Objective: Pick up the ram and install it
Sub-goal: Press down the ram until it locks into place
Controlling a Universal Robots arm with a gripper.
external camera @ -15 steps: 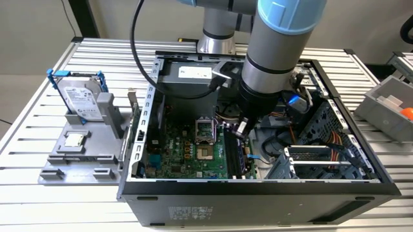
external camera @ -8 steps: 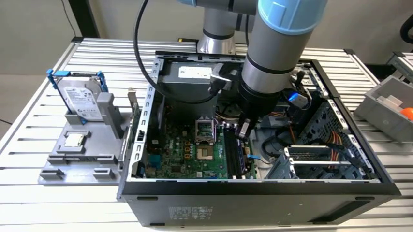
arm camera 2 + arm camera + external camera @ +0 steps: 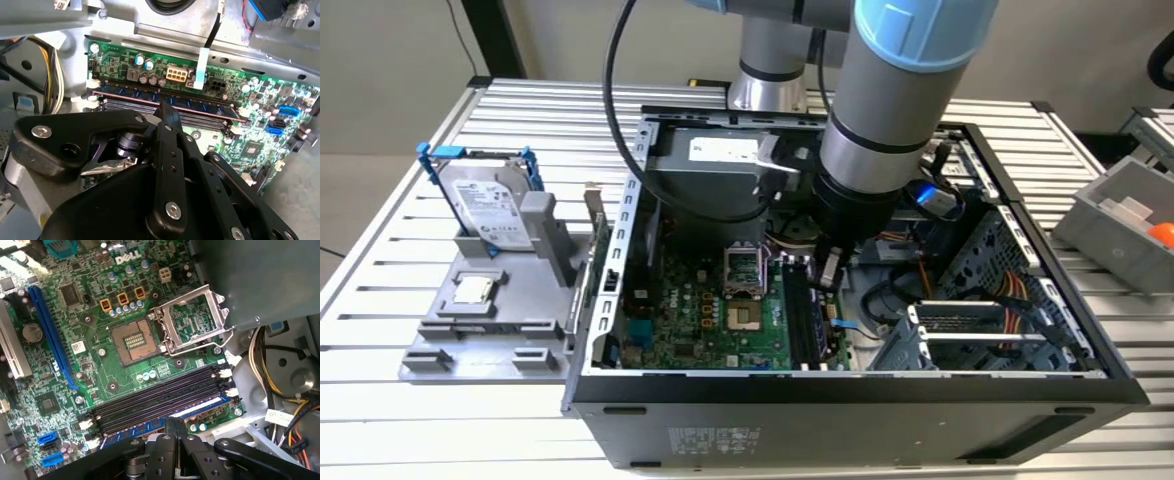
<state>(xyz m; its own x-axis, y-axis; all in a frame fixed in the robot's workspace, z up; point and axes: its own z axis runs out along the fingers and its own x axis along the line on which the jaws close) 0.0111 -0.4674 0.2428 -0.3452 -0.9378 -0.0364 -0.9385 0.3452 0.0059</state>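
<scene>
1. A silver hard drive in a blue frame [image 3: 487, 200] is stood upright on a grey fixture tray [image 3: 480, 335] near the left edge of the slatted metal surface [image 3: 400, 230], as seen from the exterior view's left.
2. An open computer case [image 3: 854, 400] is set in the middle of the surface, its front wall toward the near edge.
3. A green motherboard [image 3: 694, 320] is laid flat inside the case; an open processor socket [image 3: 132, 342] with its metal latch frame raised is seen on it in the first wrist view.
4. A bank of long black slots [image 3: 160, 400] is found beside the socket, toward the case's middle.
5. The ram [image 3: 170, 100], a narrow blue-green stick, is seen lying along the outermost slot, at the side of the bank away from the socket; in the first wrist view its blue edge [image 3: 145, 427] is shown just beside the black slots.
6. The gripper [image 3: 165, 112] is lowered into the case directly over the ram; its black fingers [image 3: 176, 426] are brought together to a narrow tip, closed, with the tip at the ram's upper edge at about mid-length.
7. Bundled cables [image 3: 1014, 300] and a drive cage [image 3: 974, 335] are housed at the case's right side.
8. A grey bin [image 3: 1121, 210] is placed at the surface's right edge.
</scene>
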